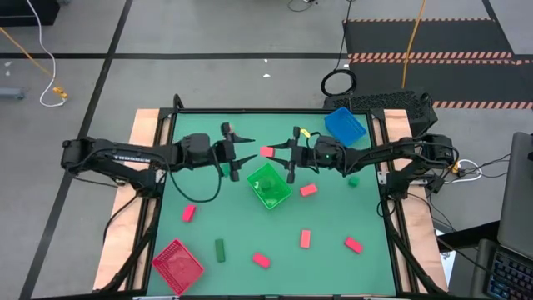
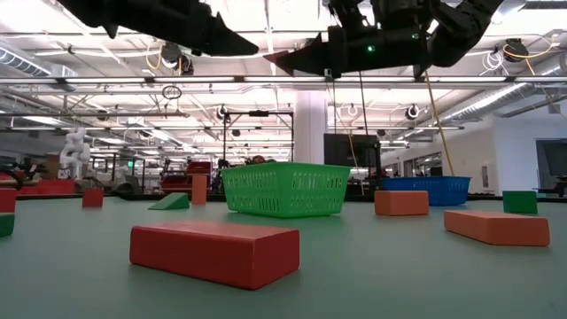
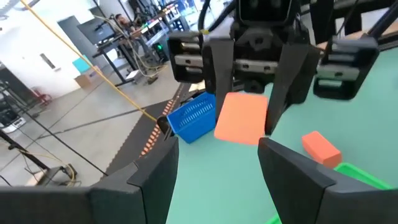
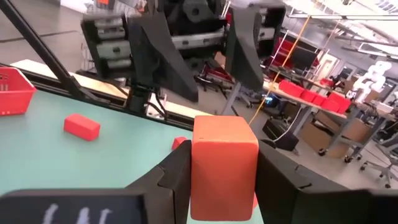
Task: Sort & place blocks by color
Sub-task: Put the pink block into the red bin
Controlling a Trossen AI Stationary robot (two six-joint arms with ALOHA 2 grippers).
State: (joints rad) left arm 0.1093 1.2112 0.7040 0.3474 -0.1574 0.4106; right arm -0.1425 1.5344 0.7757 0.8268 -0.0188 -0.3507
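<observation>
The nearest risk sits in the handover itself: the right gripper (image 4: pixel 221 168) holds a red block (image 4: pixel 224 165) between its jaws, clamped only along its lower sides, and the block stands out well past the fingertips, so a nudge from the other arm could lever it loose and drop it onto the worktop (image 1: pixel 333 267) or, worse, into the green bin (image 1: pixel 268 185) that lies just below and beside the meeting point, which would put a red piece in the wrong colour. The left gripper (image 1: pixel 246 147) faces it with its jaws spread wide and empty, the block (image 3: pixel 242 118) framed in the gap ahead of them but not yet between them; if it closes too early it would pinch air or strike the block's end face, and if the right jaws let go before the left ones have it, it falls. Both arms reach in level from opposite sides, raised well above the worktop, their grippers pointing at each other near its middle with the block (image 1: pixel 266 152) between them. Farther out, the red bin (image 1: pixel 176 267) waits at the near left corner, well apart from the exchange, so a long carry follows; loose red blocks (image 1: pixel 306 239) and green blocks (image 1: pixel 220 249) lie scattered across the surface, and the blue bin (image 1: pixel 345 125) sits at the far right corner.
</observation>
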